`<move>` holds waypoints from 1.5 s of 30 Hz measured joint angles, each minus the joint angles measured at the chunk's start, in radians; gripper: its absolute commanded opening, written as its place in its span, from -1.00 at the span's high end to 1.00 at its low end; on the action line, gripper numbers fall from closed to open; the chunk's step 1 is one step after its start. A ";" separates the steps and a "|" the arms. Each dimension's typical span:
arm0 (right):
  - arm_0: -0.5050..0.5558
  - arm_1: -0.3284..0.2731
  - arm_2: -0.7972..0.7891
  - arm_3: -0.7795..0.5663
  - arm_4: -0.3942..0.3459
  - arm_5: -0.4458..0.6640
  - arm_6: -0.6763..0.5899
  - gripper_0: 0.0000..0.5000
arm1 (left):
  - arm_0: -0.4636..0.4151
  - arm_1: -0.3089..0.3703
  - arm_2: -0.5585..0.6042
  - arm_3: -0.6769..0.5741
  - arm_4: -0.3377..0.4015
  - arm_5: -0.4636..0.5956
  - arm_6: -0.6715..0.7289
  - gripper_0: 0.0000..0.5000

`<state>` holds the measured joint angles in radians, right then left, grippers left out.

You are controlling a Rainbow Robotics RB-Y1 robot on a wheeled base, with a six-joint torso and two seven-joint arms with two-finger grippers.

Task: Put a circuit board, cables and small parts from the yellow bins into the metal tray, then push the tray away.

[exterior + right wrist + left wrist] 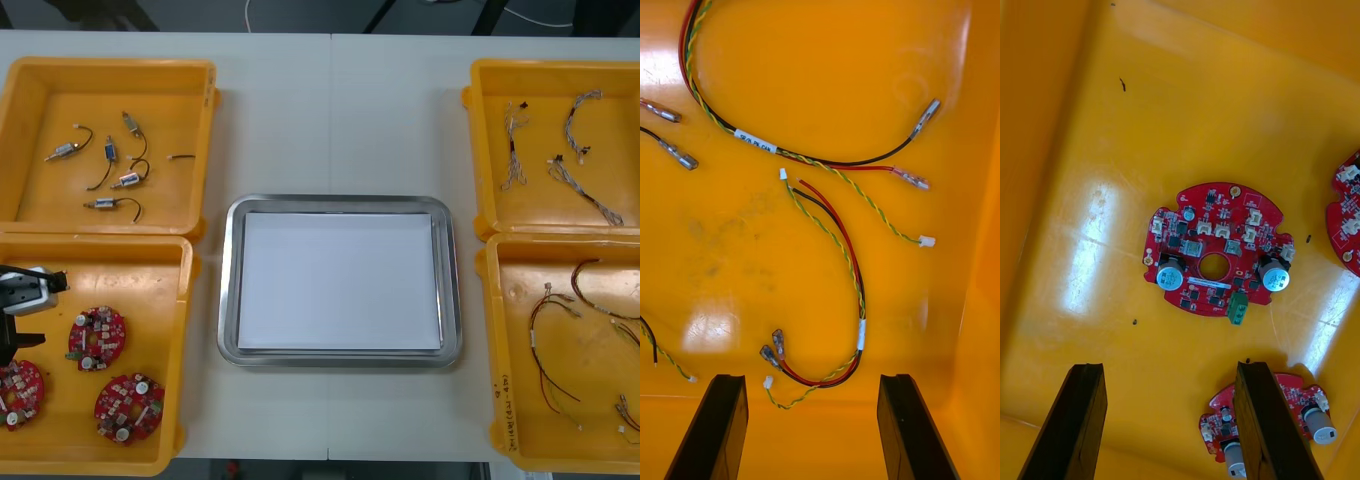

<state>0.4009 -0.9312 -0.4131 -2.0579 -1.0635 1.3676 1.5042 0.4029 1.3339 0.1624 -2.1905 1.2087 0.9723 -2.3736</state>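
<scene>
Tray (232, 300) is white inside and open from above. The bare table (330, 110) gives a wide strip far of it and only narrow strips left and right. Side access is boxed in by the left near bin (187, 300) and right near bin (492, 330), whose walls are just beside the rim. Left gripper (1169, 367) is spread over the left near bin. One board (1217, 259) lies ahead of it with bare floor all round, and a second board (1304, 397) crowds one finger. Right gripper (812, 379) is spread too, with a cable (861, 334) loop between its fingers and the bin wall close.
</scene>
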 measured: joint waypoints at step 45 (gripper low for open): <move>0.057 -0.001 0.180 0.216 0.063 -0.362 0.061 -1.00 | -0.089 0.148 -0.319 0.082 -0.040 -0.194 -0.091 -1.00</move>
<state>0.4579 -0.9318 -0.2330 -1.8421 -1.0005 1.0054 1.5655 0.3142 1.4818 -0.1564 -2.1086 1.1682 0.7787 -2.4646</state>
